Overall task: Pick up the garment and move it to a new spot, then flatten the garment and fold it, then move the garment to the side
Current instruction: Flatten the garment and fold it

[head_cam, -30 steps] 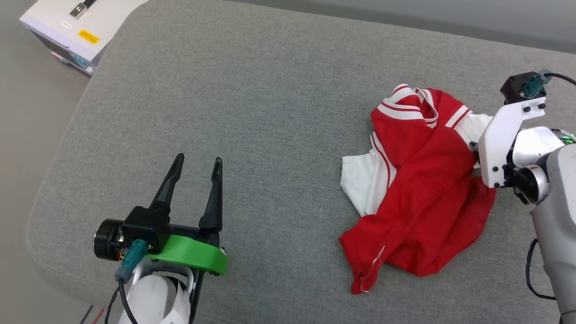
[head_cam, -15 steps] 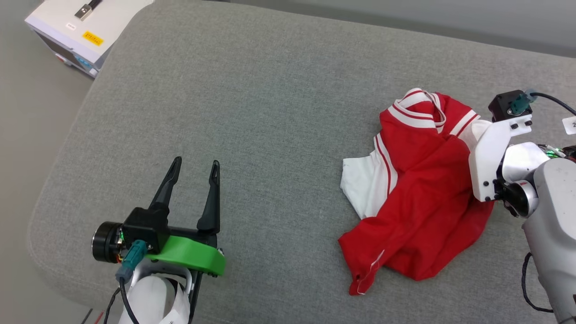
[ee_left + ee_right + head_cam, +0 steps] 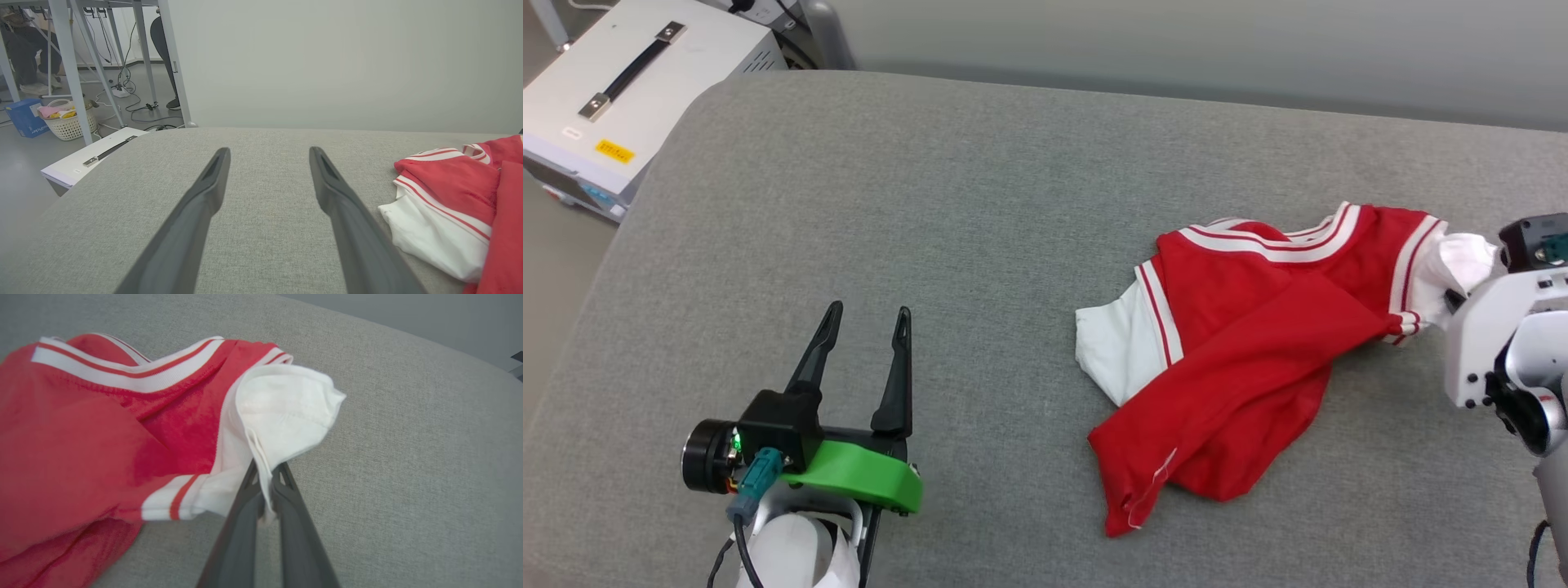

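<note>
The garment (image 3: 1241, 359) is a red shirt with white sleeves and red-white striped trim, crumpled on the right half of the grey cushion (image 3: 980, 212). In the right wrist view my right gripper (image 3: 267, 473) is shut on the garment (image 3: 122, 428), pinching the edge of its white sleeve (image 3: 286, 404) between the fingertips. The head view shows that arm's white wrist (image 3: 1494, 335) at the right edge, with the sleeve lifted toward it. My left gripper (image 3: 866, 314) stands open at the lower left, well apart from the shirt (image 3: 453, 204), its fingers (image 3: 204, 196) empty.
A white box with a black handle (image 3: 613, 98) sits off the cushion's far left corner. The left wrist view shows table legs (image 3: 73, 65), cables and a basket (image 3: 67, 118) on the floor beyond. A grey wall runs behind the cushion.
My right gripper has shut on the white sleeve and pulled it up and to the right, stretching the shirt's top. The head camera has tilted up. The left arm has kept still.
</note>
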Tool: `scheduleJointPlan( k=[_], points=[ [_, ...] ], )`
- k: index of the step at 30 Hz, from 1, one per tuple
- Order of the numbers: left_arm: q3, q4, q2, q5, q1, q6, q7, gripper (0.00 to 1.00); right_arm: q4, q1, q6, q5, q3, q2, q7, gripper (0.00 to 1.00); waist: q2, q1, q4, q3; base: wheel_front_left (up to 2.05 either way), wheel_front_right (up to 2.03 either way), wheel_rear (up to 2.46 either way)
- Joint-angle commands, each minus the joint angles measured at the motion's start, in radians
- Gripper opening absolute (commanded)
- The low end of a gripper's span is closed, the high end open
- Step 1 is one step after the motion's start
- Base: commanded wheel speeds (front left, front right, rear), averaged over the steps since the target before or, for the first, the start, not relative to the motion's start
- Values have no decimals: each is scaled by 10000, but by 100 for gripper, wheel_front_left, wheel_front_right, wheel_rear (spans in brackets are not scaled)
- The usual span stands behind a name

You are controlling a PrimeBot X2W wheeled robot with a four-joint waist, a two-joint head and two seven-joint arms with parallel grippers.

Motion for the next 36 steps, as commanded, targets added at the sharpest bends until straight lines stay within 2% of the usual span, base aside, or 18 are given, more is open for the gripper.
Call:
scheduleJointPlan(
  k=[1, 8, 9, 10, 15, 19, 30, 36],
  points=[
    [12, 5, 35, 64, 79, -48, -59, 100, -18, 252, -7, 4, -155, -110, -170, 0, 119, 1, -282, -111, 0, 0, 0],
    [12, 83, 105, 80, 42, -58, -59, 100, 304, 860, -7, -522, -989, -371, -905, 2, 119, 1, -558, -108, 0, 0, 0],
    [4, 109, 113, 81, 37, -59, -59, 100, 373, 906, -7, -546, -1083, -318, -964, 91, 119, 1, -586, -125, 0, 0, 0],
    [-3, 139, 124, 82, 33, -60, -59, 100, 467, 945, -7, -630, -1195, -266, -1035, 100, 119, 1, -633, -162, 0, 0, 0],
    [-19, 216, 162, 90, 17, -64, -59, 100, 642, 918, -7, -1200, -1879, 87, -1456, 100, 119, 1, -833, -342, 0, 0, 0],
    [-33, 255, 187, 84, 12, -66, -59, 100, 241, 914, -7, -1531, -2197, 472, -2129, 100, 119, 1, -962, -535, 0, 0, 0],
    [-280, 224, 43, -246, 277, -69, -59, 100, -2458, 2149, -7, -1382, -1981, 1730, -5486, 100, 119, 1, -1065, -912, 0, 0, 0],
    [-623, 561, 27, -703, 257, -70, -59, 100, -3498, 2899, -7, -1540, -2067, 2417, -6433, 100, 119, 1, -1156, -797, 0, 0, 0]
  ],
)
